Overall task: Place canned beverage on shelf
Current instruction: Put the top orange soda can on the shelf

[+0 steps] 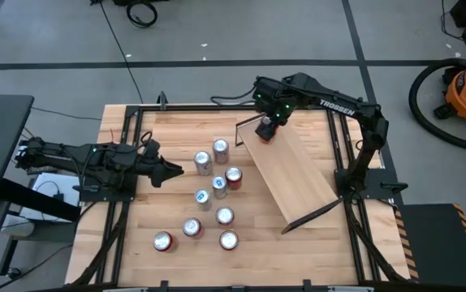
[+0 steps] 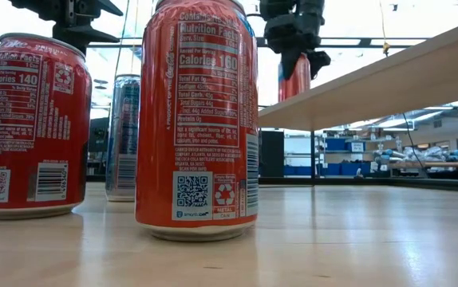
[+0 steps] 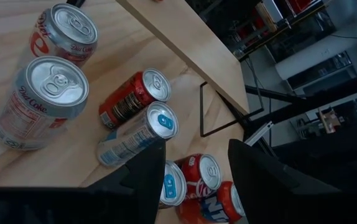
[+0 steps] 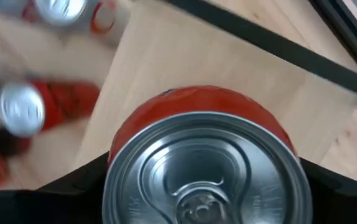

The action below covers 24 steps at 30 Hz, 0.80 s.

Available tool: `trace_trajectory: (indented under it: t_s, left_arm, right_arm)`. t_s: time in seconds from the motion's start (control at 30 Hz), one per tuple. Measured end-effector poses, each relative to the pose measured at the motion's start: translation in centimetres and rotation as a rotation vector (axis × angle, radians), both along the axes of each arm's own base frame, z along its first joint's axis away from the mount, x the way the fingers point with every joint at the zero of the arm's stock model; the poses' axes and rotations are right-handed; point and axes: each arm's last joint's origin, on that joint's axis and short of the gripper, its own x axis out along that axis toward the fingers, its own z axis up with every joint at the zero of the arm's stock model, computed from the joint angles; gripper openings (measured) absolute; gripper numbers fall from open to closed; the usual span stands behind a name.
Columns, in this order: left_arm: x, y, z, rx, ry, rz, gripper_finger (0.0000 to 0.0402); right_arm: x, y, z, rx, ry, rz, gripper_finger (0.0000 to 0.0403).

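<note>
A red can (image 4: pixel 209 155) stands upright over the far end of the raised light wood shelf (image 1: pixel 294 174), with my right gripper (image 1: pixel 265 128) shut on it from above. In the low view the can (image 2: pixel 294 80) shows below the gripper (image 2: pixel 297 60), its bottom hidden behind the shelf's board (image 2: pixel 373 88). My left gripper (image 1: pixel 172 170) waits open at the table's left, pointing at several cans (image 1: pixel 217 195) that stand upright on the tabletop. Nothing is between its fingers (image 3: pixel 144 180). My right gripper pinches the red can's upper wall just under the rim (image 4: pixel 113 168) between its two fingers, one on each side. The fingers come from above, pointing steeply down. The can is upright over the shelf; whether its bottom rests on the board I cannot tell.
Red, silver and blue cans (image 3: pixel 48 99) crowd the tabletop's middle, left of the shelf. Black frame rails (image 1: pixel 343 154) run along the table's sides, and a thin black support (image 1: pixel 306 217) holds the shelf's near end. Bare planks (image 1: pixel 298 251) lie near the front right.
</note>
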Motion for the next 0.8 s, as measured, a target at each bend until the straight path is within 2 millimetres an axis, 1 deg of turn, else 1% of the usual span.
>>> trace_trajectory:
  t_s: [0.17,0.33,0.4,0.47,0.6,0.7,0.8]
  left_arm:
    - [0.0,0.0,0.0,0.000,0.001,0.000,0.0185]
    - [0.0,0.0,0.0,0.000,0.001,0.000,0.0185]
    - [0.0,0.0,0.0,0.000,0.001,0.000,0.0185]
    - [0.0,0.0,0.0,0.000,0.001,0.000,0.0185]
    - [0.0,0.0,0.0,-0.003,0.000,0.001,0.0185]
    - [0.0,0.0,0.0,-0.003,0.000,0.001,0.0185]
    - [0.0,0.0,0.0,-0.005,0.000,0.002,0.0185]
  right_arm:
    - [0.0,0.9,-0.1,-0.038,0.031,0.308,0.0337]
    - [0.2,1.6,-0.1,-0.111,0.038,0.639,0.0336]
    - [0.2,1.8,-0.1,-0.133,0.038,0.722,0.0336]
    - [0.3,1.8,-0.1,-0.142,0.034,0.724,0.0338]
    - [0.5,1.7,-0.1,-0.143,0.038,0.658,0.0350]
    - [0.5,1.7,-0.2,-0.144,0.043,0.648,0.0369]
    - [0.5,1.7,-0.1,-0.132,0.040,0.595,0.0391]
